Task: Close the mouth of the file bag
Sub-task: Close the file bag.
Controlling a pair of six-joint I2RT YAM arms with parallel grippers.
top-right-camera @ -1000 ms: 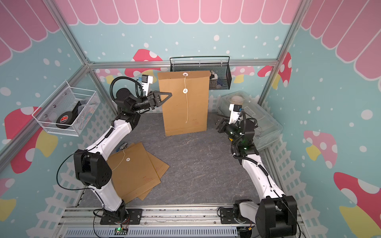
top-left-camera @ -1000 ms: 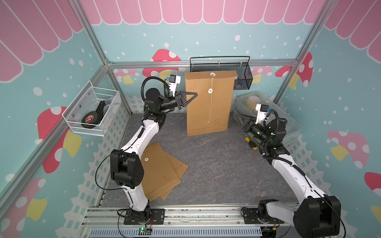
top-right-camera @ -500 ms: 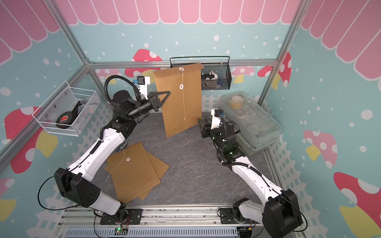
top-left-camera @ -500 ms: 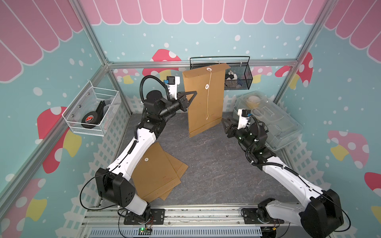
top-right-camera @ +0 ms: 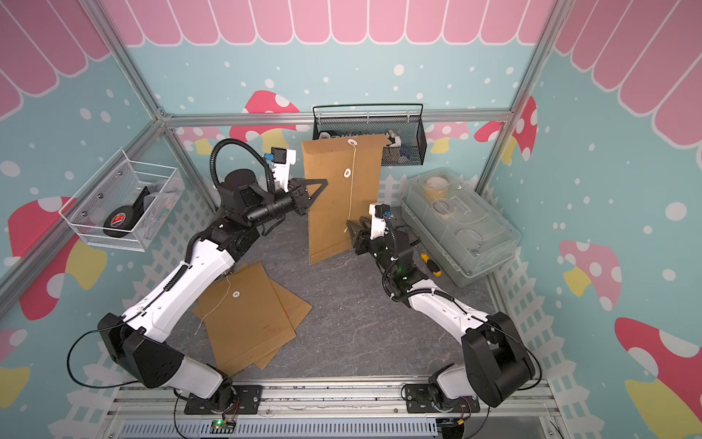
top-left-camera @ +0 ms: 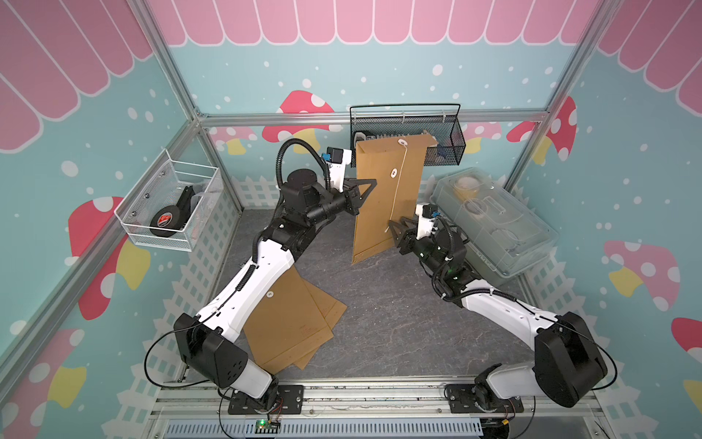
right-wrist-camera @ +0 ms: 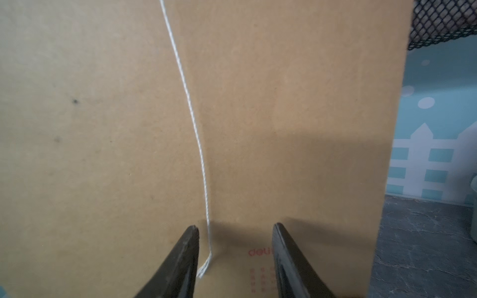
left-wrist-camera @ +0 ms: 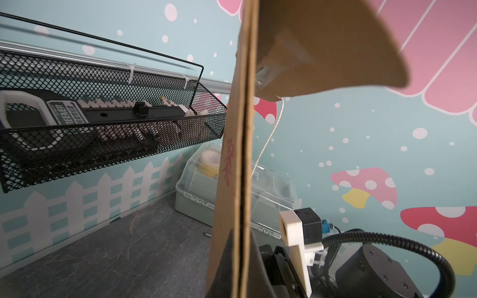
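Observation:
The file bag [top-left-camera: 374, 213] is a brown paper envelope held upright above the floor, seen in both top views [top-right-camera: 334, 213]. My left gripper [top-left-camera: 364, 190] is shut on its left edge; in the left wrist view the bag's edge [left-wrist-camera: 242, 154] runs between the fingers [left-wrist-camera: 258, 271]. The flap [left-wrist-camera: 322, 46] at the mouth bows away from the bag. A white string [right-wrist-camera: 191, 111] hangs loose from the flap's button [top-left-camera: 402, 142]. My right gripper [right-wrist-camera: 235, 228] stands open against the bag's lower face, with the frayed string end [right-wrist-camera: 204, 271] between its fingers.
A black mesh basket [top-left-camera: 448, 133] hangs on the back wall behind the bag. A clear plastic box [top-left-camera: 494, 220] stands at the right, a screwdriver [top-right-camera: 429, 264] beside it. Other brown bags [top-left-camera: 292, 323] lie on the floor at the left. A wire basket [top-left-camera: 171, 205] hangs on the left wall.
The left arm has swung the bag forward and turned it. The right gripper has moved from beside the plastic box to the hanging string's end.

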